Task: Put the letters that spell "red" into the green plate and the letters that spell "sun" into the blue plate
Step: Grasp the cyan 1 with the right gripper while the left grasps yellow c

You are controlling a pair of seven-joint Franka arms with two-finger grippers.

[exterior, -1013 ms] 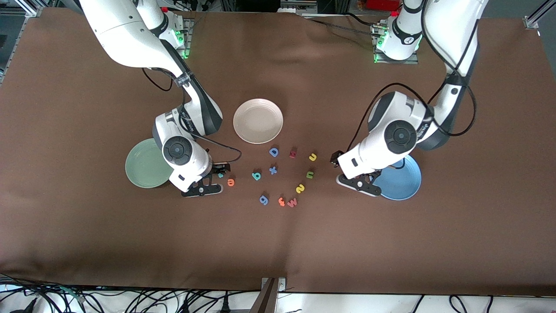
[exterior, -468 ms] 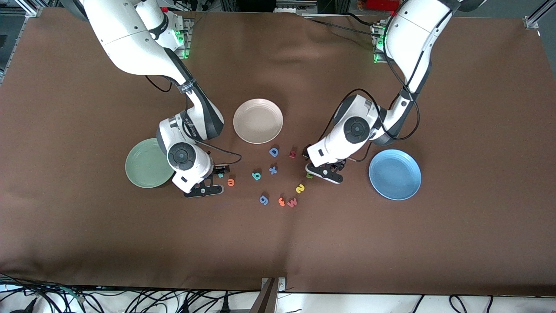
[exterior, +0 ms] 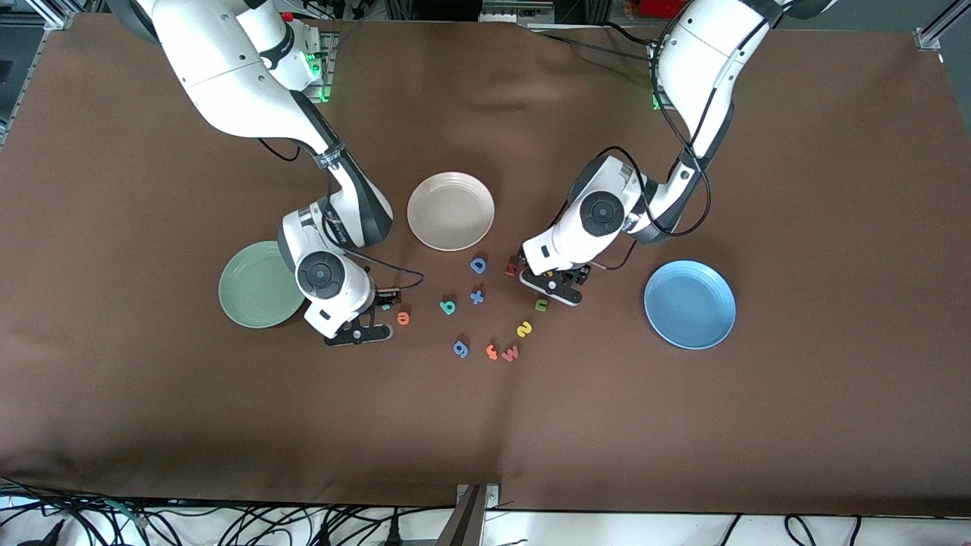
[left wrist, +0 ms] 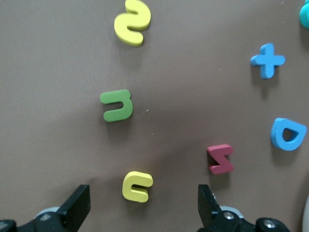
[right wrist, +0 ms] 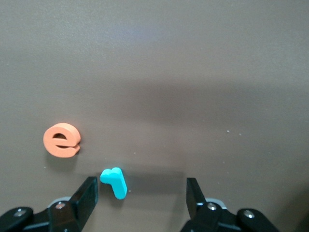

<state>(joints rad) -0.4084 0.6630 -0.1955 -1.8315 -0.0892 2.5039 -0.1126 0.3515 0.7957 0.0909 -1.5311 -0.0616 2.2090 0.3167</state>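
My right gripper [exterior: 376, 312] is low over the table beside the green plate [exterior: 254, 292], open, with the teal "r" [right wrist: 114, 181] lying between its fingers [right wrist: 87, 195], close to one of them. The orange "e" [right wrist: 61, 139] lies just beside it. The teal "d" [exterior: 447, 306] sits toward the middle. My left gripper [exterior: 555, 283] hangs open over the yellow "u" [left wrist: 137, 186], which the hand hides in the front view. The olive "n" [left wrist: 117, 105] and the yellow "s" [left wrist: 132, 21] lie nearer the front camera. The blue plate [exterior: 689, 304] holds nothing.
A cream plate [exterior: 450, 211] stands farther from the front camera than the letters. Around the group lie a blue "D" [exterior: 478, 265], a blue plus [exterior: 476, 296], a dark red letter [exterior: 512, 267], a blue "g" [exterior: 460, 348], an orange "f" [exterior: 491, 351] and a pink "w" [exterior: 510, 353].
My left arm has swung from over the blue plate to the letters and now covers the yellow "u". My right gripper has hardly shifted; its fingers have narrowed a little.
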